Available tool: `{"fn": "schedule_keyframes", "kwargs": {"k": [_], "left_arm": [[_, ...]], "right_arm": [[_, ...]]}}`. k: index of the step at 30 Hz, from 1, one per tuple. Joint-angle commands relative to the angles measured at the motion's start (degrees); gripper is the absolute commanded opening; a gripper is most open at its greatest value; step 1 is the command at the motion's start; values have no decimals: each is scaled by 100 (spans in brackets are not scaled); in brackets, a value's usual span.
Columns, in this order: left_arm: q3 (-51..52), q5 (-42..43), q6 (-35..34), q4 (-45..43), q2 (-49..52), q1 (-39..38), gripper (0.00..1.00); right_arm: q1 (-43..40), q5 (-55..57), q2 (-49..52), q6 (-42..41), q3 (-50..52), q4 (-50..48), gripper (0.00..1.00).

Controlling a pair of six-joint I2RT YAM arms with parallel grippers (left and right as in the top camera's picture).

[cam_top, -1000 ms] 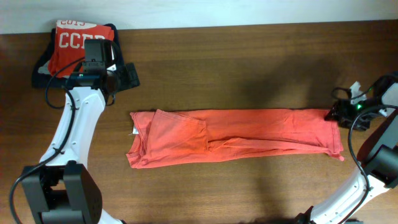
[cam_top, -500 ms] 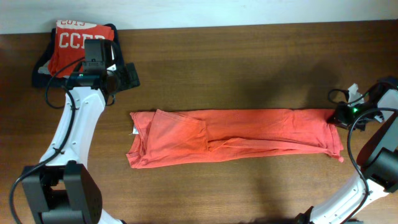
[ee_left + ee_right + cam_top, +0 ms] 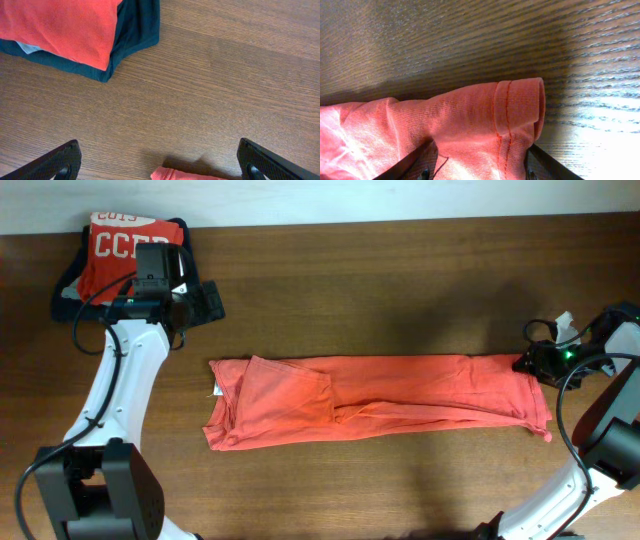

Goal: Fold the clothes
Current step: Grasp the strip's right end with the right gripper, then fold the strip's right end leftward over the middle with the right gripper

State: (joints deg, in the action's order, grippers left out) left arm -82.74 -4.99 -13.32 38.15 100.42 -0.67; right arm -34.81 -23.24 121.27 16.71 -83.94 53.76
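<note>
From overhead, the orange-red T-shirt point(image 3: 400, 395) lies on the worktop point(image 3: 350, 290) as one long narrow band, its sides already turned in lengthwise. Its far end reaches the right end effector point(image 3: 530, 365), which sits at the band's upper corner. The other end lies well apart from the left end effector point(image 3: 200, 302), towards the arm's own base. By my reading the lengthwise folds are done and the crosswise folds, end over end, are left. No chest print shows on the band. A small white speck at its end nearer the left end effector may be a tag point(image 3: 213, 390), too small to read. Just beside the left end effector, a folded red shirt point(image 3: 115, 250) rests on a navy garment point(image 3: 65, 292). It seems to read "CCCP" in white, with a clipped line above it that I cannot make out.

In the left wrist view, the left end effector point(image 3: 160, 167) is spread wide and holds nothing. Only a sliver of the T-shirt point(image 3: 185, 175) shows between its tips, and the red and navy stack is ahead to one side.

In the right wrist view, the stitched hem point(image 3: 505, 115) of the T-shirt runs between the fingers point(image 3: 415, 167) of the right end effector point(image 3: 477, 170). They straddle the cloth, but I cannot tell whether they pinch it. No writing shows.
</note>
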Motion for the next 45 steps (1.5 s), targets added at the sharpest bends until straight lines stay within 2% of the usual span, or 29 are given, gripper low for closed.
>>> {"fn": "schedule_keyframes", "kwargs": {"k": [1, 5, 6, 7, 8, 9, 10, 19, 33, 39, 45], "left_arm": [[-57, -44, -57, 7, 28, 9, 99], [-57, -44, -57, 7, 28, 9, 99], [-57, -44, -57, 7, 28, 9, 99], [-57, -44, -57, 7, 28, 9, 99], [-57, -44, -57, 7, 28, 9, 99], [-57, -44, -57, 7, 28, 9, 99], [-57, -44, -57, 7, 28, 9, 99], [-57, -44, -57, 7, 28, 9, 99], [-57, -44, -57, 7, 28, 9, 99], [-57, -44, -57, 7, 28, 9, 99], [-57, -44, -57, 7, 28, 9, 99]], "right_arm": [[31, 293, 295, 20, 280, 81, 59], [35, 459, 295, 15, 494, -59, 58], [35, 461, 295, 15, 531, -94, 54], [35, 461, 295, 15, 551, -111, 46], [35, 461, 295, 15, 557, -125, 35], [35, 431, 295, 17, 555, -140, 11], [35, 391, 295, 17, 555, -157, 4], [-11, 282, 293, 15, 367, -129, 4], [-487, 809, 293, 20, -2020, 1290, 4], [-503, 1108, 293, 15, -2459, 1377, 4], [-431, 1106, 293, -413, -2922, 1729, 4]]}}
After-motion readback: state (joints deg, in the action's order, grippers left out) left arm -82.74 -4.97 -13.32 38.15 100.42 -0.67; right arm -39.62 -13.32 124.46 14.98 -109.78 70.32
